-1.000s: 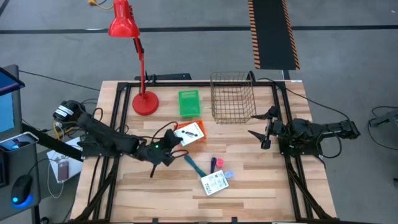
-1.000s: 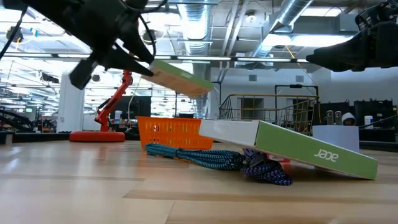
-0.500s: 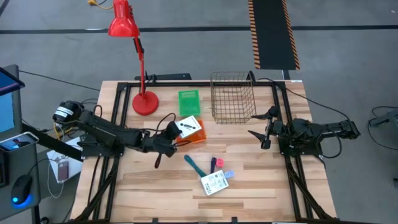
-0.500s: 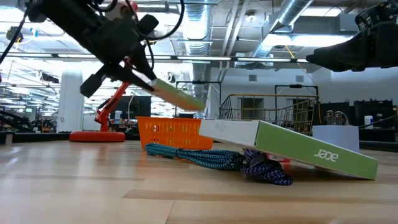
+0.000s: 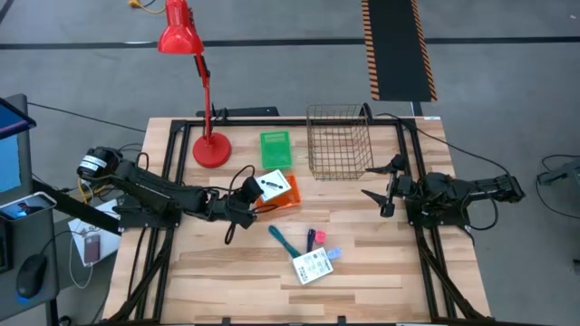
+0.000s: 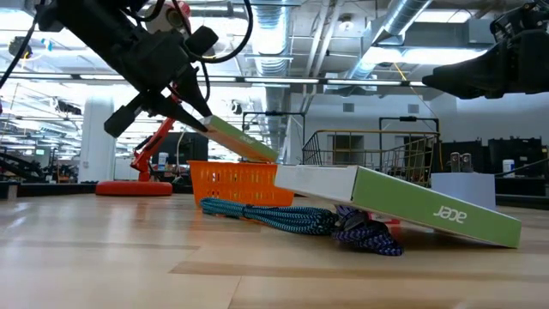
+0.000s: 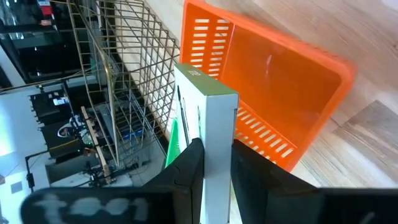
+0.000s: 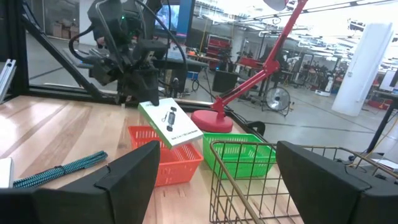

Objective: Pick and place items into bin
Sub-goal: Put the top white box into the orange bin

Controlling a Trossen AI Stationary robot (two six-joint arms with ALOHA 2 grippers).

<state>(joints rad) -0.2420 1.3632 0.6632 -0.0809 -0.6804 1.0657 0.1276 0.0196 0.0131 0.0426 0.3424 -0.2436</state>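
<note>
The left gripper (image 5: 252,193) is clamped on a flat white packet (image 5: 272,185) with a green edge, its two fingers (image 7: 186,171) pressed against the packet's broad faces, and holds it tilted in the air directly above the orange basket (image 5: 285,196) near the middle of the table (image 5: 381,263). From table level the held packet (image 6: 240,137) slopes downward toward the orange basket (image 6: 232,182) without touching it. A green basket (image 5: 275,149) sits just beyond the orange one, beside the round base of the red desk lamp (image 5: 205,100), and a wire bin (image 5: 339,141) stands to the right of the green basket. The second white packet (image 5: 312,265) lies tilted nearer the table's front edge, with the teal bundle of cord, the blue-purple bundle of cord, a red-pink block (image 5: 318,238) and a light-blue block (image 5: 333,254) close around it. The right gripper (image 5: 381,188) hangs over the right side of the table, near the wire bin, fingers spread wide and holding nothing.
</note>
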